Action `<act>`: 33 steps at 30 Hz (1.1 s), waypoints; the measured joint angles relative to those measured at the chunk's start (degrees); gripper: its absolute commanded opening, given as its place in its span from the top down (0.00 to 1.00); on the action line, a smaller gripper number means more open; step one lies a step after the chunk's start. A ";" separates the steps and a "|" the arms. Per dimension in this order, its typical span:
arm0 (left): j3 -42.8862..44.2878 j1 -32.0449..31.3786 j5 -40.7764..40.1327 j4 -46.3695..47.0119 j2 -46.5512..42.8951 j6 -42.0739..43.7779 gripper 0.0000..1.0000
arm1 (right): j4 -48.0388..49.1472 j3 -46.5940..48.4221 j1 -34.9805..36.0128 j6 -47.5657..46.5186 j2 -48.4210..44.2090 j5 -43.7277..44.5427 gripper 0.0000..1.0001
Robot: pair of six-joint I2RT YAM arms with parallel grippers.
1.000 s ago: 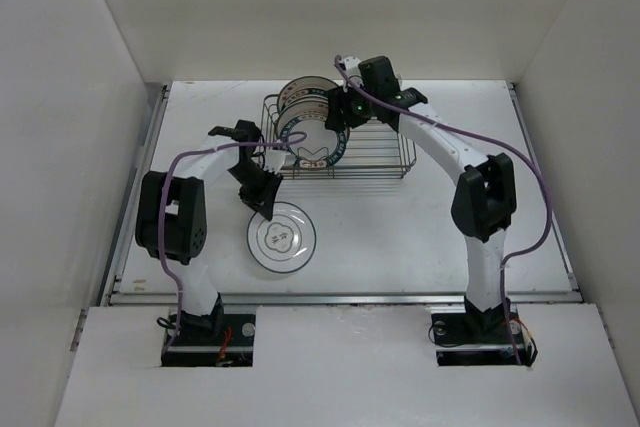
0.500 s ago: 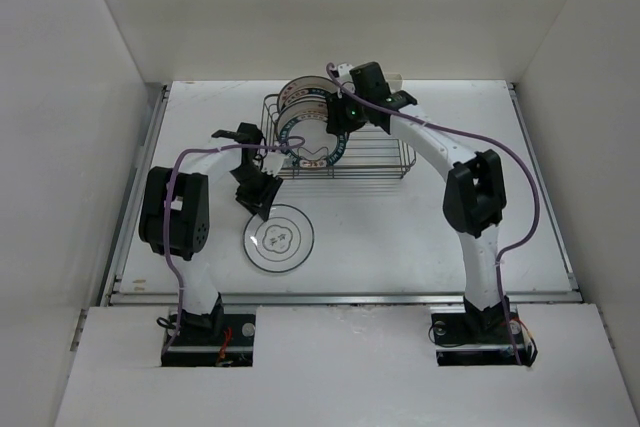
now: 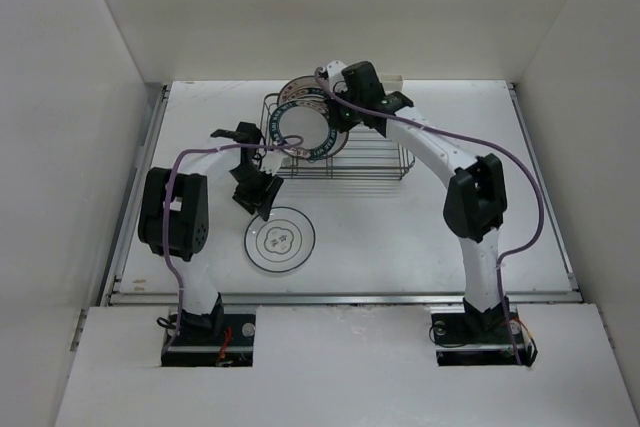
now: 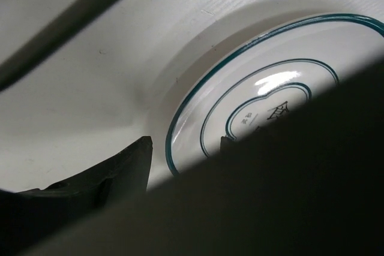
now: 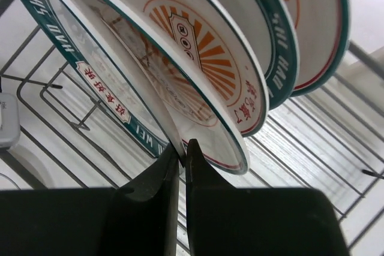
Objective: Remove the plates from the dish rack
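Observation:
The dark wire dish rack [image 3: 375, 162] stands at the back middle of the table with several plates upright in it. My right gripper [image 5: 183, 147] is shut on the lower rim of the front plate [image 5: 90, 64], which is white with a teal lettered band. Behind it stand an orange sunburst plate [image 5: 207, 46] and three more. From above, the right gripper [image 3: 338, 115] sits at the held plate [image 3: 300, 127]. One white plate with thin teal rings [image 3: 280, 239] lies flat on the table. My left gripper [image 4: 186, 145] is open, its fingers standing either side of that plate's rim [image 4: 180, 130].
White walls enclose the table on three sides. A pale plastic piece [image 5: 6, 121] sits at the rack's edge, left of my right fingers. Rack wires [image 5: 336, 142] run under and behind the plates. A dark bar [image 4: 72, 22] crosses above the flat plate.
My right gripper has closed on the front plate's rim. My left gripper has opened and let go of the plate lying on the table.

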 measured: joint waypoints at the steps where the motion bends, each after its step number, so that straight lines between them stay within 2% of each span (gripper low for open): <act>1: 0.07 0.00 0.15 -0.44 -0.11 -0.04 0.54 | -0.02 0.00 0.26 -0.35 -0.61 0.68 1.00; 5: 1.31 0.00 1.33 -2.56 -1.99 -0.39 0.52 | -0.70 0.04 0.66 -1.42 -4.63 3.32 1.00; 7: 2.43 0.00 1.90 -3.91 -3.87 -0.44 0.46 | -2.12 0.15 0.85 -1.14 -7.78 4.15 1.00; 16: 10.12 0.52 4.17 -7.43 -15.37 -3.54 0.45 | -3.41 2.12 2.71 2.56 -19.80 7.34 1.00; 17: 11.02 1.01 3.39 -8.02 -16.90 -4.63 0.43 | -4.17 2.03 2.86 3.23 -20.57 7.13 1.00; 20: 14.14 3.85 -2.73 -9.01 -21.46 -10.14 0.35 | -5.27 -1.53 2.99 5.31 -23.65 3.65 1.00; 25: 19.37 10.12 -18.71 -10.03 -26.82 -17.05 0.21 | -7.93 -11.34 4.15 8.79 -25.59 -6.56 1.00; 28: 19.58 10.91 -23.87 -10.75 -30.05 -18.99 0.19 | -8.85 -15.69 7.30 10.16 -22.69 -11.80 1.00; 33: 18.40 12.35 -26.67 -11.76 -34.18 -20.09 0.18 | -8.79 -21.18 13.38 11.72 -15.96 -19.41 1.00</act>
